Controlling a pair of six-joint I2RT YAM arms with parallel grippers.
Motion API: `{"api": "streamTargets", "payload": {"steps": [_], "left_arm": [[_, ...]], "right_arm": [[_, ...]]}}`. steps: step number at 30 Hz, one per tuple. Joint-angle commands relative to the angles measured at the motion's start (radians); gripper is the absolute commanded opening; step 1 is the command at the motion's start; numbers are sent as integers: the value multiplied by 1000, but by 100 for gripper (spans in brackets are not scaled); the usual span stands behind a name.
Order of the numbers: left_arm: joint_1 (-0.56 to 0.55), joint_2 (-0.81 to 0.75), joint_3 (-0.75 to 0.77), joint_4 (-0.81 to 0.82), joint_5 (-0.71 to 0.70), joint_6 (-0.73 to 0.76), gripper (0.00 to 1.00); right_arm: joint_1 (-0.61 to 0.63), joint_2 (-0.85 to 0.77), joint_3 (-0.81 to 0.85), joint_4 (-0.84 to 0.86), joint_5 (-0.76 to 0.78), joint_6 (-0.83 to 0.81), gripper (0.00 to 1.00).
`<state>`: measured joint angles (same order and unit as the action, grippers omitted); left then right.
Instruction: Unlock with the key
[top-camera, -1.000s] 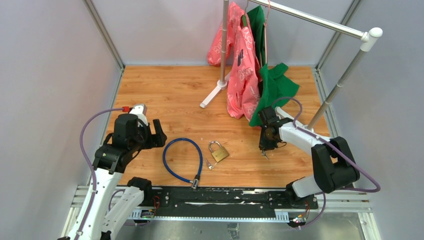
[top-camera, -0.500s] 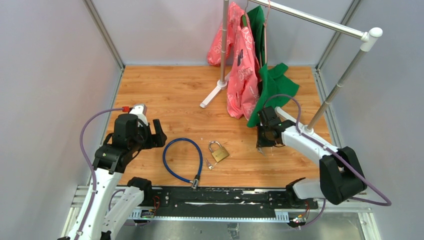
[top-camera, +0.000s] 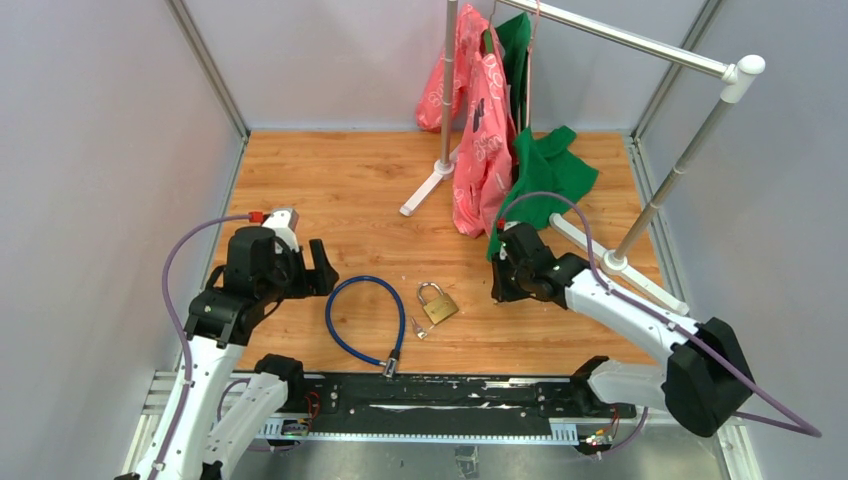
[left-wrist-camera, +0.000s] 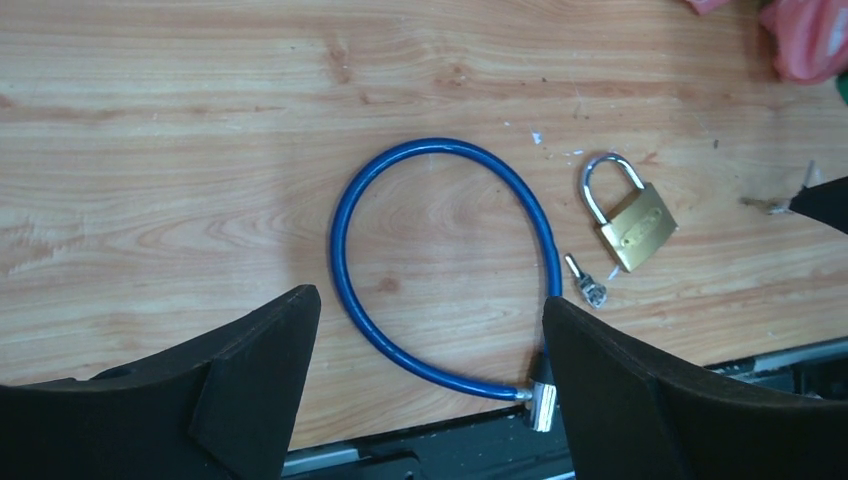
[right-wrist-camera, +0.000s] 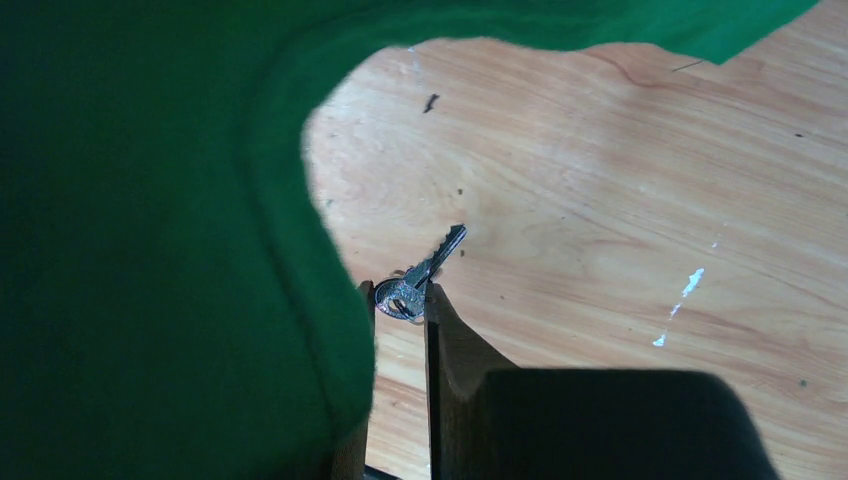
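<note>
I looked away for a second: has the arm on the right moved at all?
Yes. The right gripper, shut on the key, has shifted left, closer to the brass padlock, which stays put.

Green cloth (right-wrist-camera: 150, 200) fills the R-wrist view from 6 thru 12 o'clock, hiding most of one finger of the right gripper (right-wrist-camera: 400, 296), w/ the key (right-wrist-camera: 441, 254) part-hidden at its bow.

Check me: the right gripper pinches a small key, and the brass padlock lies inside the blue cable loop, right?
No: the brass padlock lies outside the blue cable loop, beside it, as the left wrist view shows. The right gripper does pinch a small key.
</note>
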<state>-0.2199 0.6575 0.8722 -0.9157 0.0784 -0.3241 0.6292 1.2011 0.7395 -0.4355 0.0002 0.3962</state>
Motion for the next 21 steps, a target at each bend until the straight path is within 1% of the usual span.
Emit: {"api": "streamTargets", "payload": {"steps": [1, 7, 10, 11, 15, 21], "left_arm": [[-7, 9, 54, 0, 134, 12, 87], [-7, 32, 69, 0, 292, -12, 86], [-7, 46, 73, -1, 349, -20, 85], [-7, 50, 77, -1, 365, -26, 85], [-9, 54, 98, -1, 435, -63, 84], [-21, 69, 110, 4, 477, -102, 83]], "right_arm": [[60, -71, -16, -14, -1, -13, 12], [145, -137, -28, 7, 0, -6, 12], [191, -145, 2, 7, -2, -24, 12], [204, -147, 15, 5, 29, -30, 12], [260, -145, 69, 9, 44, -59, 12], [331, -110, 156, 38, 36, -133, 12]]}}
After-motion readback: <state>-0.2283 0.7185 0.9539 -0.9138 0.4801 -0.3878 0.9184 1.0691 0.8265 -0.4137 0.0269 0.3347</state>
